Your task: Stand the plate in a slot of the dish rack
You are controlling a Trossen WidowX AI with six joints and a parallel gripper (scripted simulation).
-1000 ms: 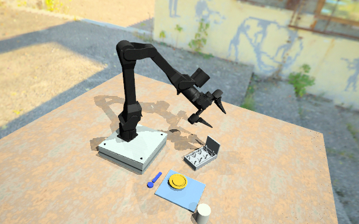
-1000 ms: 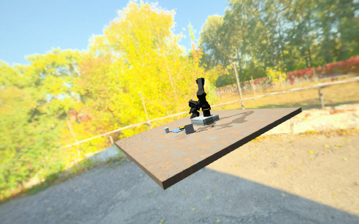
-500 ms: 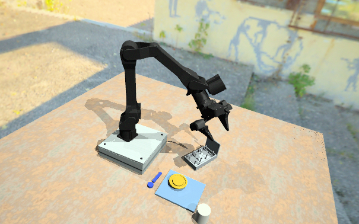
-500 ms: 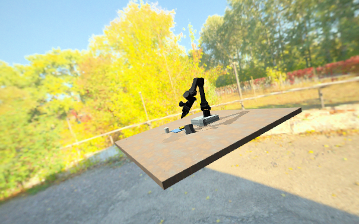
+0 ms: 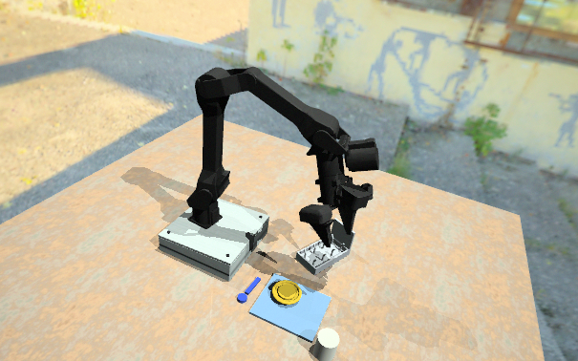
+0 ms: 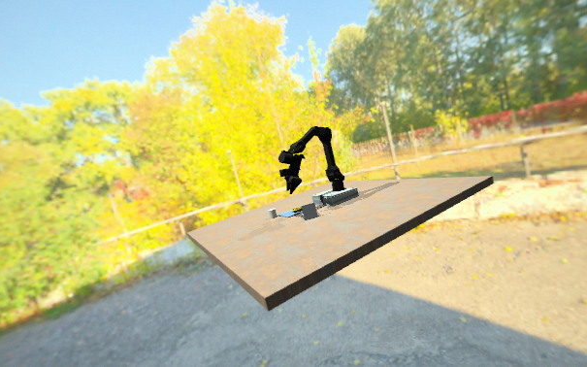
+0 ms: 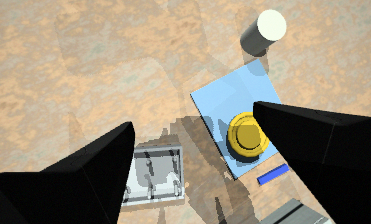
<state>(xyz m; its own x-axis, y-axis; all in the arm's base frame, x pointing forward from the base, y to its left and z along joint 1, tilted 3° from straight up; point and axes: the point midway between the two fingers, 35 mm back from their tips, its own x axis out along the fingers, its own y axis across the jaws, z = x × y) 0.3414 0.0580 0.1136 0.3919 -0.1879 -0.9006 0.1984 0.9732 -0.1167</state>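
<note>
The yellow round plate (image 5: 287,289) (image 7: 248,136) lies flat on the blue board (image 5: 297,319) (image 7: 226,92). The grey dish rack (image 5: 307,265) (image 7: 181,172) is a low tray with several pegs and a tall panel (image 6: 309,211) at one end; no plate shows in it. My gripper (image 5: 339,240) (image 6: 293,191) (image 7: 194,117) is open and empty, pointing down, above the table. In the wrist view the left finger covers part of the rack, and the right finger covers the plate's edge.
A white cylinder (image 5: 328,340) (image 6: 272,213) (image 7: 271,25) stands by the board's corner farthest from the robot base. A blue spoon-like utensil (image 5: 252,286) (image 7: 273,174) lies beside the board, between it and the robot's pale base (image 5: 240,215).
</note>
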